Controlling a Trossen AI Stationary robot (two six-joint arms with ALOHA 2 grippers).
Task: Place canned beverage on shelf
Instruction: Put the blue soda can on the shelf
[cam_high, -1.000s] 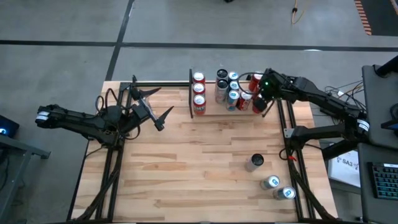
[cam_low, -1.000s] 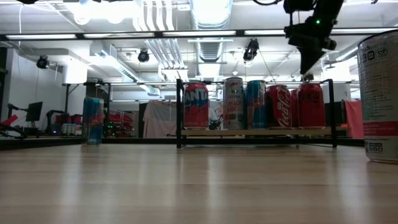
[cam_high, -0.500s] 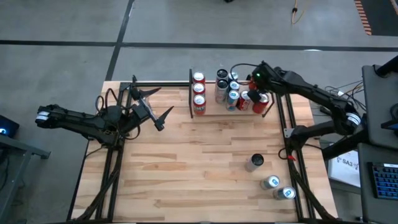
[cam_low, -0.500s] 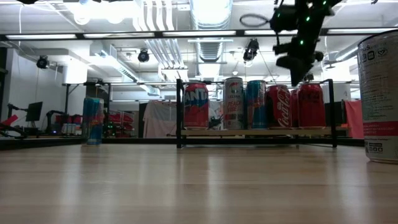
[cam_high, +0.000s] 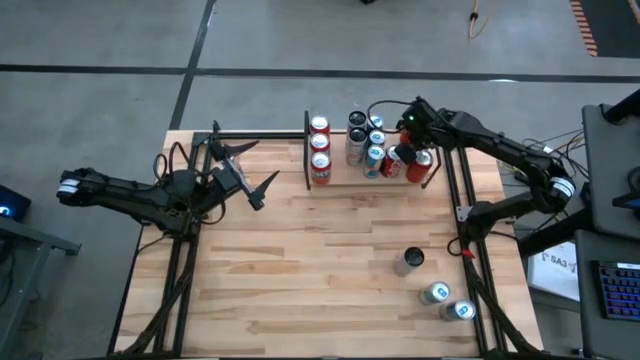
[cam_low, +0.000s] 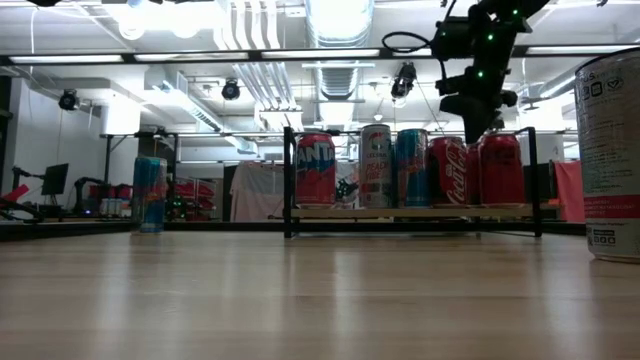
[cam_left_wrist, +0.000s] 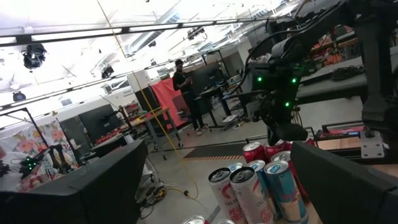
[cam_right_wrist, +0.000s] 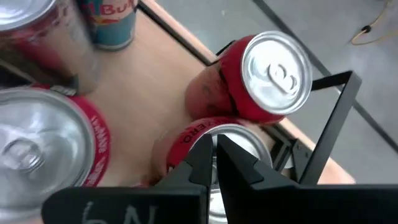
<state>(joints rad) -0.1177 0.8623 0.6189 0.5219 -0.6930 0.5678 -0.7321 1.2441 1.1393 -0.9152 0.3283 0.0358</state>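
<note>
The shelf (cam_high: 340, 176), a small light-wood board with black rails, stands at the table's far edge, right of the middle. Several cans stand upright on it, red ones (cam_high: 320, 150) at its left end and more (cam_low: 450, 170) toward its right. Three loose cans (cam_high: 410, 261) (cam_high: 435, 293) (cam_high: 459, 310) stand on the tabletop near the right front. My right gripper (cam_right_wrist: 216, 146) is shut and points steeply down over the red cans at the shelf's right end (cam_high: 403, 160). My left gripper (cam_high: 262, 165) is open and empty above the table's left part. My right gripper's shut fingertips (cam_right_wrist: 205, 152) stand directly over the silver top of a red can (cam_right_wrist: 239, 146) at the shelf's right end, coming from above. I cannot tell whether they touch that top. The can stands upright on the shelf.
A second red can (cam_right_wrist: 267, 78) stands right behind the one under the fingers, by the shelf's black end rail (cam_right_wrist: 326, 127). The wide middle of the tabletop (cam_high: 320, 260) is bare wood. In the low view one loose can (cam_low: 610, 150) looms at the right edge.
My right gripper has gone toward the table's left and far edges and a little down, from beside the shelf's right end to over the red cans there. It has stayed shut. No can has moved.
</note>
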